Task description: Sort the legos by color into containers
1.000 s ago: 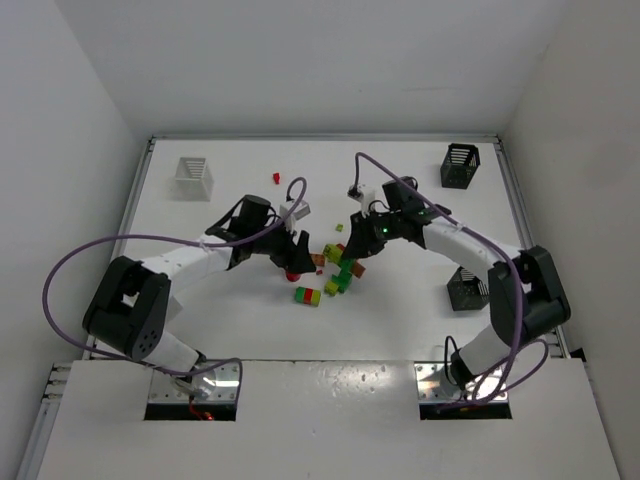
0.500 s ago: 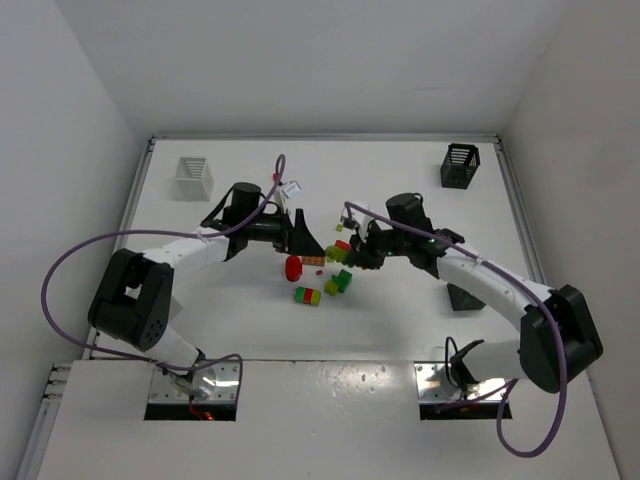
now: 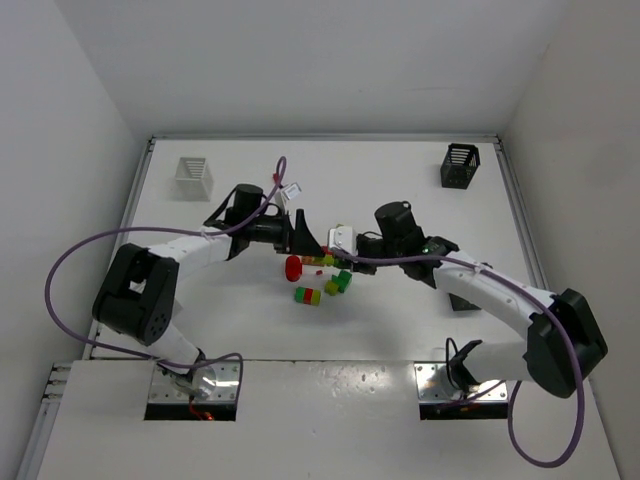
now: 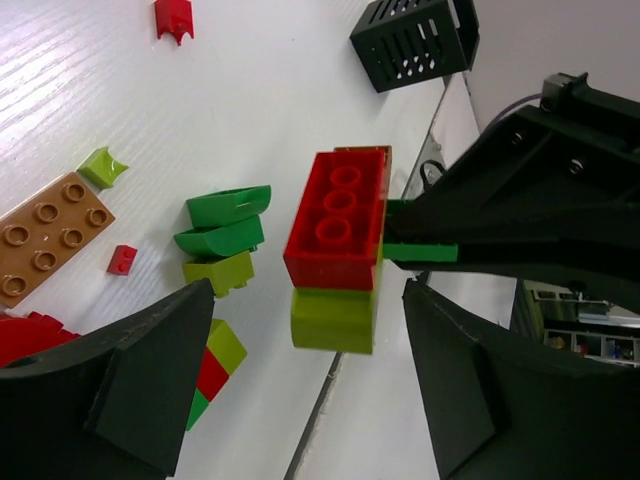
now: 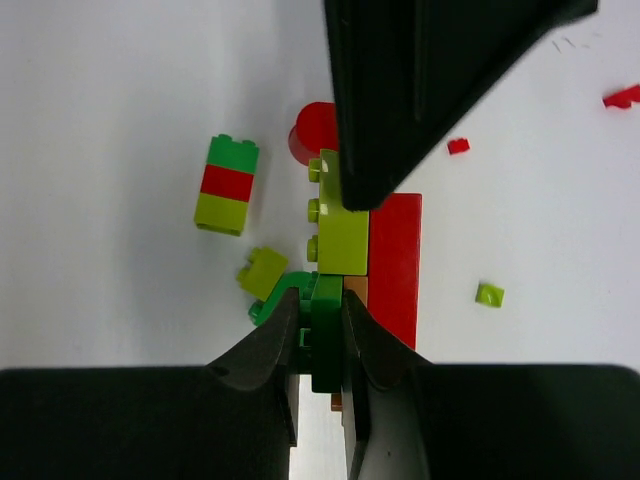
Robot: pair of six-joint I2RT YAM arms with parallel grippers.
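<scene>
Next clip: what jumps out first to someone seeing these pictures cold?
Mid-table, the right claw is shut on the green end of a brick clump, red and yellow-green, while the left claw stands open on either side of it. Nearer the robot lie loose legos, and a white basket and a black basket sit at the far corners.

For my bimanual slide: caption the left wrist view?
Open left tool straddles a red and yellow-green brick stack held by the right tool.
</scene>
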